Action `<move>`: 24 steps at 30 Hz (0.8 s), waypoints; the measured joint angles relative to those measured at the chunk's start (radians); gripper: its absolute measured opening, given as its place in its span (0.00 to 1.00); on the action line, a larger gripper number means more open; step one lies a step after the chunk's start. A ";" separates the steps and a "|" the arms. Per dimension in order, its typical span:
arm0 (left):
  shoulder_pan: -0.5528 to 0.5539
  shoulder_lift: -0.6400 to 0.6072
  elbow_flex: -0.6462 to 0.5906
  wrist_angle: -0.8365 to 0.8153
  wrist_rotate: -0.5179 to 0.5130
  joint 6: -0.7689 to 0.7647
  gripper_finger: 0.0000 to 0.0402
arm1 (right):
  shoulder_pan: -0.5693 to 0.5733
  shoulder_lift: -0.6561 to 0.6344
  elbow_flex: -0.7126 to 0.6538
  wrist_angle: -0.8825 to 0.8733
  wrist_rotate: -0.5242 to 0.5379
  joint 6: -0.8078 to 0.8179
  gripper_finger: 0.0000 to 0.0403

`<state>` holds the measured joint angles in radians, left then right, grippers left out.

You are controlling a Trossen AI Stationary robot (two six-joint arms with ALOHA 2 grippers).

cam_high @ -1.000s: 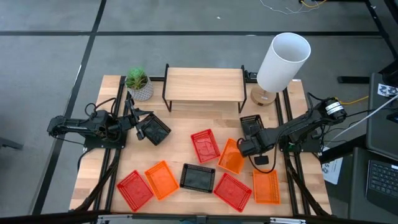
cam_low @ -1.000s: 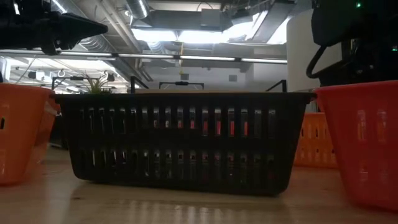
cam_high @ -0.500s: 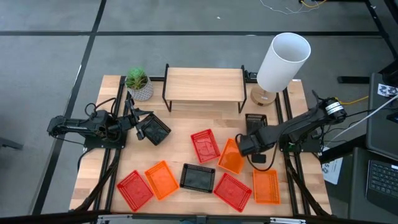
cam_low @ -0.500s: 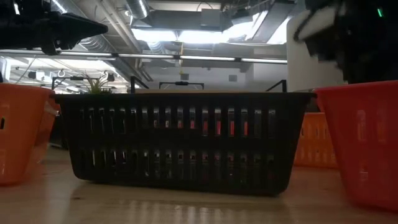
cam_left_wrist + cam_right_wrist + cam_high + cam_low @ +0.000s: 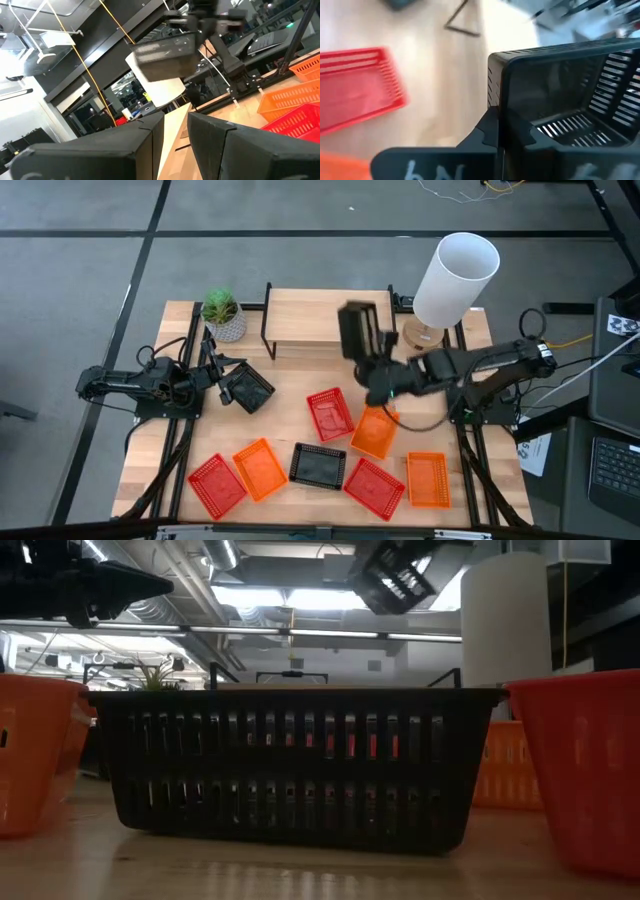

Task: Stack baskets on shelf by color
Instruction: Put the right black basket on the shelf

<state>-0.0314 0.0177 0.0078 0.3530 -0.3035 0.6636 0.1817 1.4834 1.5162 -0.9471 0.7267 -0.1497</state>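
All views: lifted black basket

Lifted black basket blurred in left wrist view; cut off by top edge in low view. Red basket smeared, edge-cropped. Low view: front basket hides the desk behind.

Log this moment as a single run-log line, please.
right gripper: shut on black basket, carried above shelf | left gripper: open, empty, near second black basket at table left | shelf top: no baskets yet
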 joint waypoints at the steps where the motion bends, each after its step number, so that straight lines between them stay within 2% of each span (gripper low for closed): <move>1: 0.000 0.000 0.000 0.000 0.000 0.000 0.20 | -0.038 0.000 0.013 0.021 -0.013 -0.052 0.00; 4: 0.000 0.000 0.000 0.000 0.000 -0.001 0.20 | -0.180 0.000 0.046 0.050 -0.134 -0.175 0.00; 8: 0.000 0.000 0.000 0.000 0.000 -0.001 0.20 | -0.386 0.001 0.080 0.046 -0.363 -0.220 0.00; 12: 0.000 0.000 0.000 0.000 0.000 -0.001 0.20 | -0.518 0.008 0.082 -0.021 -0.412 -0.219 0.00; 16: 0.000 0.000 0.000 0.000 -0.001 -0.001 0.20 | -0.547 0.051 0.082 -0.091 -0.518 -0.212 0.00; 24: 0.000 0.000 0.000 0.000 -0.001 -0.001 0.20 | -0.547 0.147 0.081 -0.181 -0.496 -0.170 0.00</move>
<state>-0.0315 0.0176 0.0078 0.3531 -0.3048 0.6624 -0.3656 1.6299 1.5974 -1.1284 0.2302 -0.3197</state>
